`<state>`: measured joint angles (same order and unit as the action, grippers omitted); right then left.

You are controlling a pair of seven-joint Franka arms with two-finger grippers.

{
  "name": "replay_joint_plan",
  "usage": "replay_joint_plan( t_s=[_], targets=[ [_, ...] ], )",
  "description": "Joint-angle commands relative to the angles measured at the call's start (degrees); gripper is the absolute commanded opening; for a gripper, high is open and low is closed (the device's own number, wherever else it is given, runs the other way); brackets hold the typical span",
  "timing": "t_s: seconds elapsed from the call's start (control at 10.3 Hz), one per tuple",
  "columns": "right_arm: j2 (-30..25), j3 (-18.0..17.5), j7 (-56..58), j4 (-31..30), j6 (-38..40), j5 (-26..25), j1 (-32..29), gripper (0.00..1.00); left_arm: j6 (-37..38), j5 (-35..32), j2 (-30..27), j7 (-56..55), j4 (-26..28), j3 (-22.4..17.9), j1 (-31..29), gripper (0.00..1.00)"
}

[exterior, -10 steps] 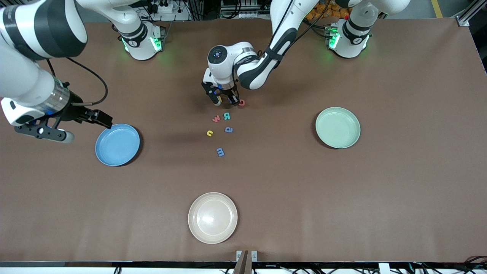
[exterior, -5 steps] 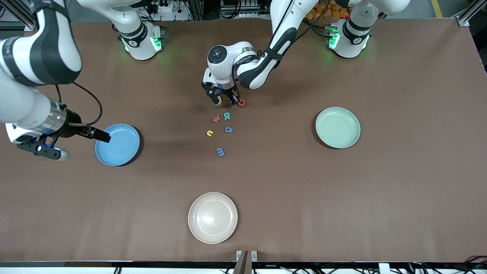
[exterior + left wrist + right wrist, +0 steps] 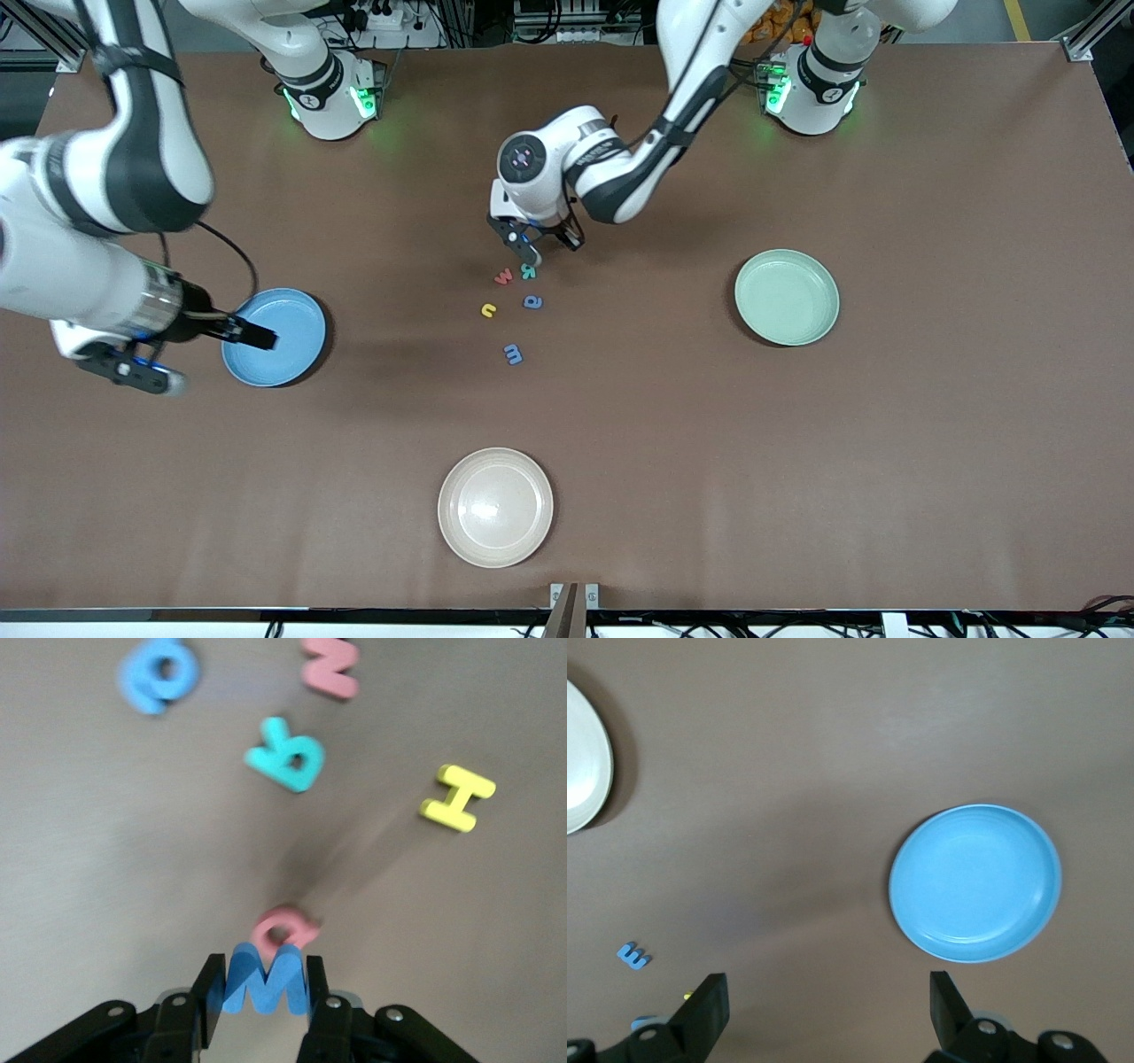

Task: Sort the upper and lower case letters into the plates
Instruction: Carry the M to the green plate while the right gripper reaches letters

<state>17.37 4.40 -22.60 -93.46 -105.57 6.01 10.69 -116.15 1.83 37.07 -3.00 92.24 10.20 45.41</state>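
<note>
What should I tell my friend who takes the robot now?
Left gripper: shut on the blue M, over the pile of letters mid-table.
Right gripper: open, holds nothing, over the rim of the blue plate.
Loose on the table: teal R, blue a, blue m, yellow H and a few more.
Done: nothing sorted; the blue plate and the mint green plate are both empty.
Left: every letter, starting with the M.

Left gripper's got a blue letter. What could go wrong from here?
1. The blue M is pinched only at the tips of the left gripper, so it may slip in transit.
2. The open right gripper hangs by the blue plate; delivering there could bring the arms together.
</note>
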Motion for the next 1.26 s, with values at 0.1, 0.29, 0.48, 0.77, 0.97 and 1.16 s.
replay_joint_plan(
  t_s=[0.1,0.29,0.48,0.77,0.97,1.16],
  targets=[
    [2.92,0.09,-10.67,-5.13,-9.61,0.76,6.08,1.0,10.57,2.13,-4.72,12.47,1.54,0.44,-8.74,0.11],
    [4.68,0.09,-17.1,-8.74,-16.3,0.76,9.34,1.0,13.13,-0.05,-6.3,14.59,3.29,0.26,-11.65,0.11],
    [5.73,0.0,-22.2,-13.83,-22.02,0.84,12.59,1.0,13.32,-4.63,-8.32,15.56,7.49,0.44,-14.99,0.11],
    [11.88,0.26,-38.08,-13.94,-26.85,0.58,21.55,1.0,11.75,-9.55,-11.74,16.0,13.82,0.53,-19.56,0.08],
    [12.86,0.09,-41.9,-14.2,-27.76,0.93,21.92,1.0,7.19,-10.44,-15.52,16.0,21.01,0.53,-23.77,0.06],
    [14.7,-0.79,-44.63,-15.6,-30.89,0.93,24.02,1.0,2.01,-10.62,-18.95,16.0,28.05,0.44,-27.64,0.06]
  ],
)
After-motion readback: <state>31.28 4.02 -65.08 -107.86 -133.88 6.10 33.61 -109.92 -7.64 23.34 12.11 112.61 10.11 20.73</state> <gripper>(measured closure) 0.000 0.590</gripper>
